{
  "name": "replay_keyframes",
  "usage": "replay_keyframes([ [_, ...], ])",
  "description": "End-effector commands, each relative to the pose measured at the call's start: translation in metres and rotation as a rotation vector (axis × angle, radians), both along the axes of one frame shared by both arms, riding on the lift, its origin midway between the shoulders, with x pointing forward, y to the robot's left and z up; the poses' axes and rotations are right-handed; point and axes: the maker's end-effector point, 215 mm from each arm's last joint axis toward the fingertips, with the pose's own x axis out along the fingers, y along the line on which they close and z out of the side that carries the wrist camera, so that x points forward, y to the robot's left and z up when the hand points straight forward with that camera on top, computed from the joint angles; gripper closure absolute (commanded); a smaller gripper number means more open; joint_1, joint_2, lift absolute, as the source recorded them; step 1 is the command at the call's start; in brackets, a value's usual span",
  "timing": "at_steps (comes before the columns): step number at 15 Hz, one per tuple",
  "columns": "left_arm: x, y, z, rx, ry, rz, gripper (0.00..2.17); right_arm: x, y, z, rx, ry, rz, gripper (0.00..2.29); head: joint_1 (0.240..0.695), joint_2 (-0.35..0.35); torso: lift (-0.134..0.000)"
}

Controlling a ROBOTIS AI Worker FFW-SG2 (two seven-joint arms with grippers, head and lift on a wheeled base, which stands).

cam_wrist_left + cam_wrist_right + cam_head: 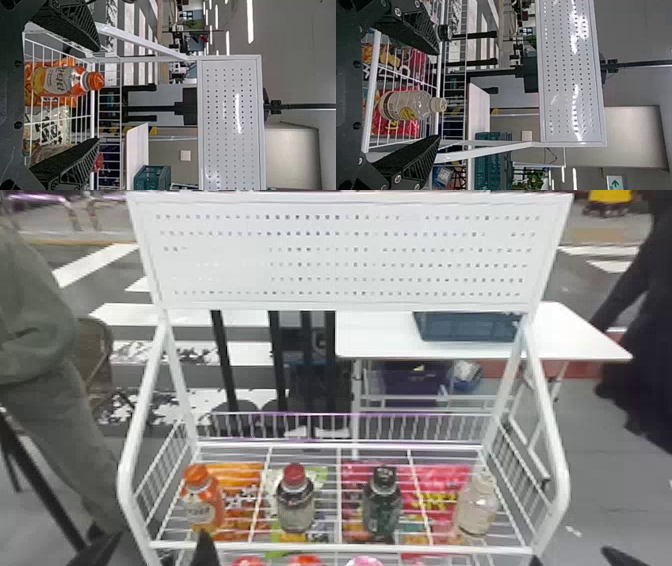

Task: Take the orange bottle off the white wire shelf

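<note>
The orange bottle (202, 502) stands upright at the left end of the white wire shelf (340, 546), its orange cap on top. At the bottom left of the head view my left gripper (152, 552) is at the shelf's front edge, its fingers wide apart. In the left wrist view the orange bottle (61, 80) shows beyond the left gripper (97, 95), which is open and holds nothing. My right gripper (572, 560) is low at the right in the head view; in its wrist view the right gripper (440, 95) is open, with a clear bottle (411, 105) beyond its fingers, untouched.
A red-capped bottle (295, 499), a black-capped bottle (382, 504) and a pale-capped bottle (475, 505) share the shelf. Colourful bags lie beneath them. White side frames (552, 485) and a perforated panel (350, 255) bound the rack. Behind it stands a white table (380, 340) with a teal basket (465, 327).
</note>
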Motion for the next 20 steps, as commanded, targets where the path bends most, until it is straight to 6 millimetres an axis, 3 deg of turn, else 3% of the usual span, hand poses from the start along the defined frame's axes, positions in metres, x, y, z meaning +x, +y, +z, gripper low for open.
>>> replay_keyframes([
  [1, 0.000, 0.001, 0.000, 0.004, 0.001, 0.003, 0.09, 0.000, 0.002, 0.001, 0.007, -0.001, 0.002, 0.15, 0.499, 0.000, 0.000],
  [16, 0.002, 0.004, -0.003, 0.025, 0.004, 0.021, 0.09, 0.002, 0.007, -0.006, 0.026, 0.014, 0.003, 0.15, 0.499, 0.000, 0.000],
  [20, 0.001, 0.006, -0.032, 0.034, 0.048, 0.024, 0.09, 0.002, 0.006, -0.008, 0.031, 0.018, 0.005, 0.15, 0.499, 0.000, 0.000],
])
